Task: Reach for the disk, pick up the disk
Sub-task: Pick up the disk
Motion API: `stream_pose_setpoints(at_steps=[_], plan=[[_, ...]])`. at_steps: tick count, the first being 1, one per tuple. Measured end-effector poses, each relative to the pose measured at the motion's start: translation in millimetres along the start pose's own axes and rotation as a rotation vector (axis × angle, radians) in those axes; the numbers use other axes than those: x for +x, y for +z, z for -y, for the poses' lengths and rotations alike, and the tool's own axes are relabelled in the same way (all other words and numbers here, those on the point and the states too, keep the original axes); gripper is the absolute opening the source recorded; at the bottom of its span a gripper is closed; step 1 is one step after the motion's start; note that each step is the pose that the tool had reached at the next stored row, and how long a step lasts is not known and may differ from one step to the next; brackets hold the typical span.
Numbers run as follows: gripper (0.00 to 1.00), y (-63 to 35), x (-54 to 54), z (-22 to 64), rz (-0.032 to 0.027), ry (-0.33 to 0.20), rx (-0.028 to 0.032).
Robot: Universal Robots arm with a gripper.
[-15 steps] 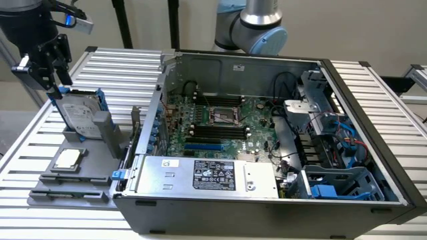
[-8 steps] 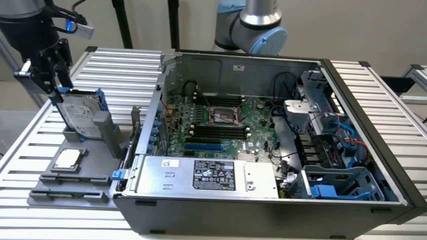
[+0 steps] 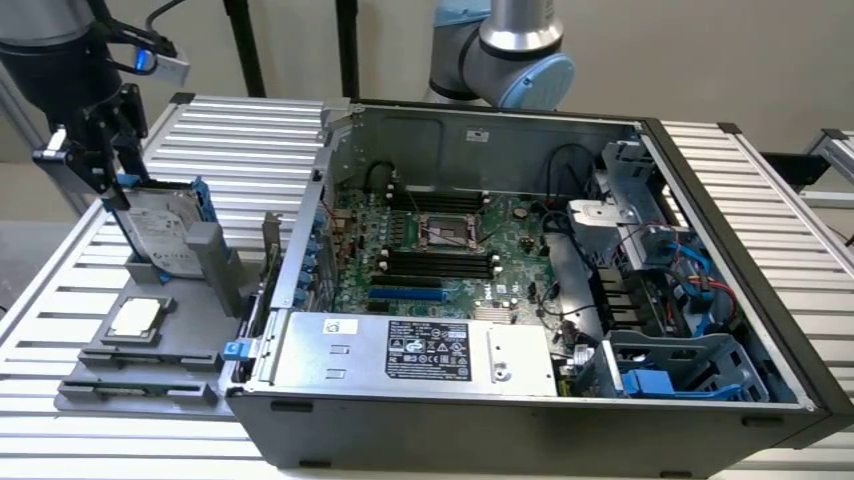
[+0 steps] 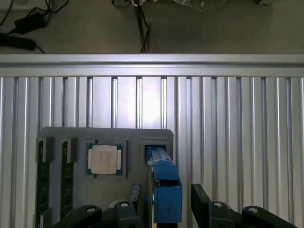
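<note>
End effector [image 3: 112, 172], exterior view: hangs from the dark arm at the exterior view's left, straight above the disk [image 3: 168, 232]. Its tips are level with the disk's top edge. From this angle I cannot tell how far apart the fingers stand.

- Disk stands on edge in a slot of the grey holder [image 3: 200, 352], with the long axis roughly upright and leaning a little.
- The white-label face is turned toward the exterior camera, and a blue rail runs along the edge nearest the case.
- The holder sits on the slatted bench [image 3: 240, 125], just beside the case wall.
- A small square chip [image 3: 138, 316] lies flat in a pocket of the holder, apart from the disk.

Wrist view: end effector [image 4: 166, 190] is spread, with one dark finger on each flank of the disk [image 4: 167, 205].

- Disk is seen edge-on here as a narrow blue-capped strip, lying between the fingers.
- The fingers' line of closing runs across the disk's thin dimension.
- A clear gap shows on one flank. The other finger is just beside the blue edge, and I cannot tell whether it touches.
- Nothing is pinched, and the disk is seated in its slot.
- The chip [image 4: 105, 159] sits off to one side, outside the fingers.

Judgement: the reach looks all but complete; the grip is not yet made.
</note>
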State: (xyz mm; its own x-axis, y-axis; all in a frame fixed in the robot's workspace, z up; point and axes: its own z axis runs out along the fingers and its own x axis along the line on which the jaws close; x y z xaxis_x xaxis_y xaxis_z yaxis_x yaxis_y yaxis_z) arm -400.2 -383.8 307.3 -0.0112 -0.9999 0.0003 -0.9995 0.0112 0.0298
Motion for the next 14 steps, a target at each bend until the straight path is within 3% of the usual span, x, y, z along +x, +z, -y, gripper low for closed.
stream_pose_setpoints(at_steps=[5, 10, 14], plan=[[0.54, 3.9, 2.5, 0.0, 0.0001, 0.000, 0.0059], [0.54, 6.8, 3.4, -0.5, 0.0037, 0.000, 0.0240], [0.54, 7.4, 3.4, -1.4, 0.0059, 0.000, 0.0257]])
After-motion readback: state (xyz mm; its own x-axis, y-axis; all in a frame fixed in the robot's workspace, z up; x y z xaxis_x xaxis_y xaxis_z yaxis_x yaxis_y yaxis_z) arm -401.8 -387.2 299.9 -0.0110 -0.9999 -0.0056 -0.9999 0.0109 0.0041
